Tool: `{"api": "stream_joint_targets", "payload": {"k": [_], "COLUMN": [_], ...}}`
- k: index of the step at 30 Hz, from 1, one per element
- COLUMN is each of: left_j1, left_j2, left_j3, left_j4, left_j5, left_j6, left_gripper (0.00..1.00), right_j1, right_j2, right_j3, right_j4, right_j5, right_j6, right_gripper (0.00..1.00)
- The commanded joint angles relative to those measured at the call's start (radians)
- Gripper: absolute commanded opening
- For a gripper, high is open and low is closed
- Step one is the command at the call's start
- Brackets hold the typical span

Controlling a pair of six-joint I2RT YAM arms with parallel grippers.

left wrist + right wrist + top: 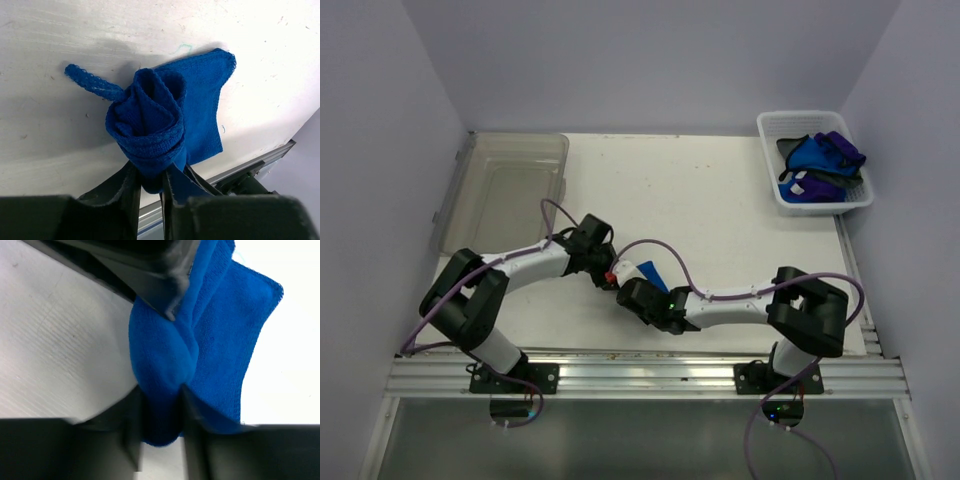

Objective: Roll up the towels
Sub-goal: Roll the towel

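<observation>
Left gripper (pixel 150 174) jaws narrow, pinching one end of a loosely rolled blue towel (pixel 150 117) on the table (pixel 60 125), centre-front, flat tail lying beside the roll. Right gripper (pixel 161 396) clamps the same roll from the opposite side, jaws part-closed. Far right, white basket (pixel 823 208) holds blue and purple towels (pixel 820 155).

tools 2: left tool (pixel 150 171), right tool (pixel 162 390) | blue towel (pixel 202 100) on table (pixel 720 220) 1 | basket (pixel 795 116) 1 | clear bin (pixel 510 200) 1
</observation>
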Motion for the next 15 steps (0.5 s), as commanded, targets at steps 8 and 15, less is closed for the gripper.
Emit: {"api": "stream_joint_targets", "payload": {"k": [8,15], "left_j1": [0.007,0.016], "left_j2": [-0.135,-0.178], "left_j3": [0.031,-0.009], "left_j4": [-0.006,-0.011], "left_j5": [-0.036,-0.065], "left_j6": [-0.004,-0.003], "left_gripper": [0.69,0.72], "right_j1": [-0.032,-0.177], "right_j2": [-0.075,-0.156], "right_j3": [-0.054,-0.148], "right_j4": [0.097,0.215], "right_j5": [-0.062,-0.378], "right_j6": [0.096,0.152], "right_gripper": [0.0,0.0]}}
